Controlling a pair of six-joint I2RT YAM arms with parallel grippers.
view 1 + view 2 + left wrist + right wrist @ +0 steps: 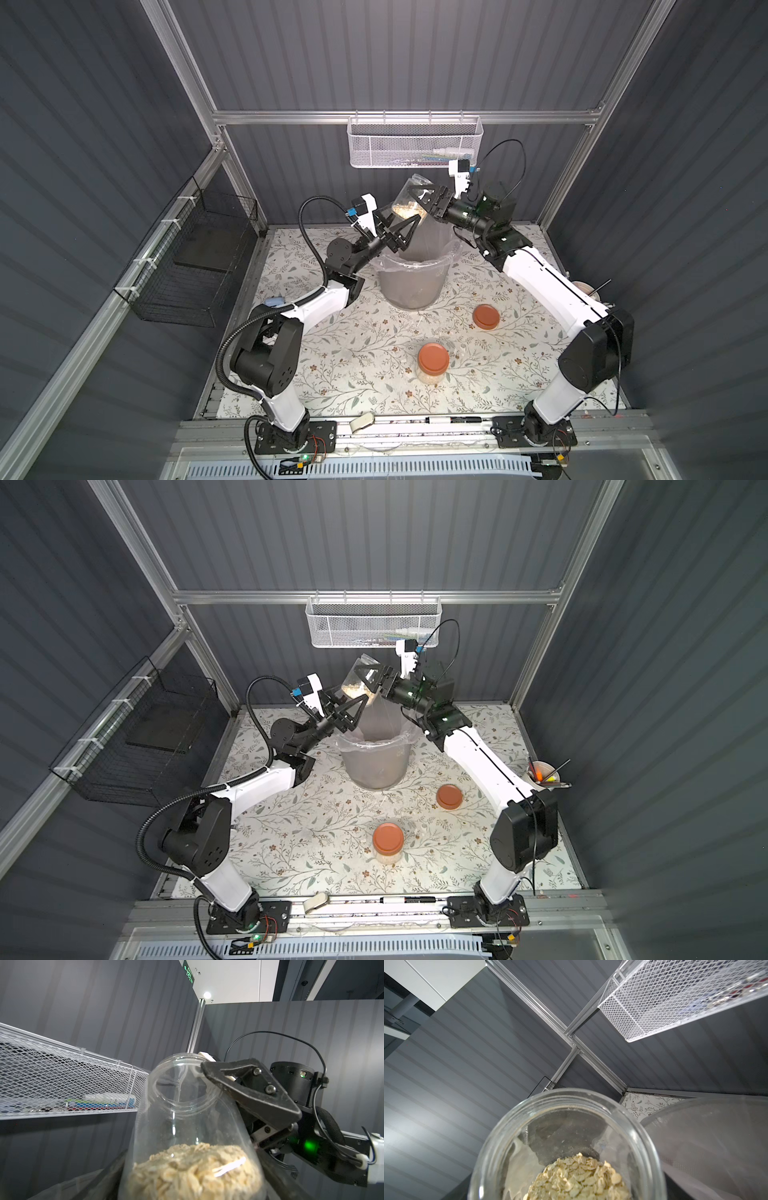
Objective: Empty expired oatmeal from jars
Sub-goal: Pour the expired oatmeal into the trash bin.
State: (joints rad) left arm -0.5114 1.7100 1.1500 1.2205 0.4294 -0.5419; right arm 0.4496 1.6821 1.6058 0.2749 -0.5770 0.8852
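A black wire basket [195, 266] hangs on the left wall. Next, the left gripper [398, 222] is raised over the left side of the grey bin [409, 286]. In the left wrist view its fingers [278, 1182] stand either side of the base of the open jar [187, 1126], right against the clear walls, but I cannot tell whether they press or merely flank it.

That jar hangs in the air above the bin, tilted, mouth up and toward the back wall. The oatmeal [193, 1167] sits heaped in its lower end (the mouth end is bare glass).

From the right, the right gripper [417, 196] is clamped wide across the jar's shoulder. One black finger [249, 1095] lies along the neck up to the rim, and its partner is hidden behind the glass.

On the floral table [332, 353], the lidded jar [433, 361] stands upright in front of the bin, well apart from it, with pale flakes inside. The loose lid [486, 316] lies flat to its right, a little further back. At the far right edge stands a white cup [542, 773] of pens.
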